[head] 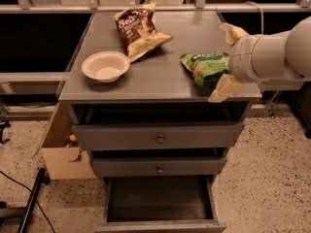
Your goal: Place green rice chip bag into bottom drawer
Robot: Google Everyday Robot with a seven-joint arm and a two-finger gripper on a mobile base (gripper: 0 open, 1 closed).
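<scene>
The green rice chip bag [204, 67] lies on the right part of the grey cabinet top [160, 76]. My gripper [219, 63] comes in from the right on a white arm. It is open, with one cream finger [233, 33] behind the bag and the other [224, 89] in front of it, at the cabinet's front right edge. The bag's right end sits between the fingers. The bottom drawer [160, 200] is pulled open at the foot of the cabinet, and its dark inside holds nothing.
A brown-and-yellow chip bag [138, 28] lies at the back of the top. A white bowl [105, 66] stands at the left front. Two shallower knobbed drawers [158, 139] are shut. A cardboard box [60, 149] stands left of the cabinet.
</scene>
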